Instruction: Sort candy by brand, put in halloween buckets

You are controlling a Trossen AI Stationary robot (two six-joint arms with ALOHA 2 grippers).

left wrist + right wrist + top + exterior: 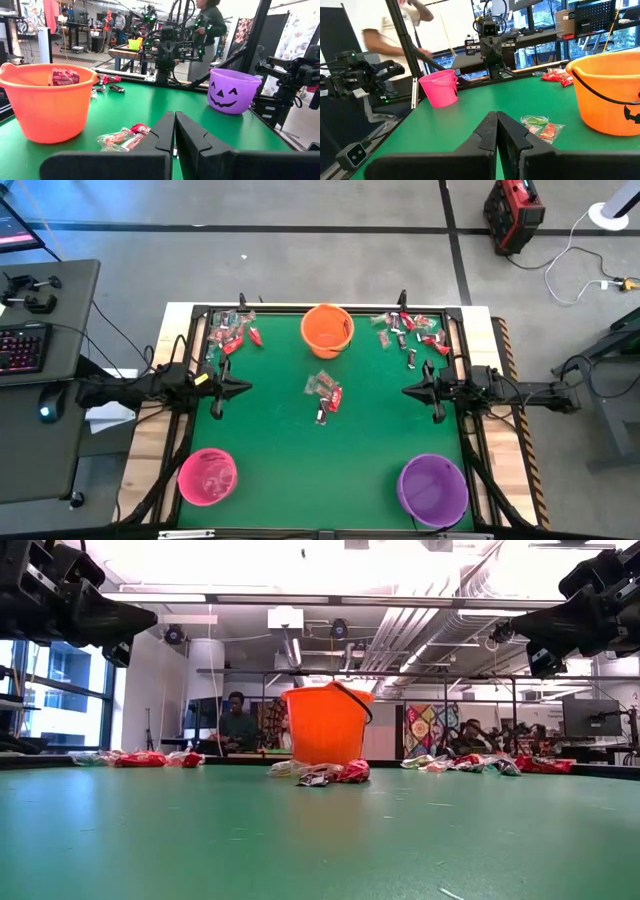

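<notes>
An orange bucket stands at the far middle of the green table, a pink bucket at the near left, a purple bucket at the near right. Candy lies in three lots: a small pile at the table's middle, a heap at the far left, another heap at the far right. No candy shows inside the orange bucket. My left gripper hovers shut at the left side, pointing right. My right gripper hovers shut at the right side, pointing left.
A raised black frame runs round the table. Open green surface lies between the two grippers and between the near buckets. People stand and move in the room beyond the table, one close behind the pink bucket's side.
</notes>
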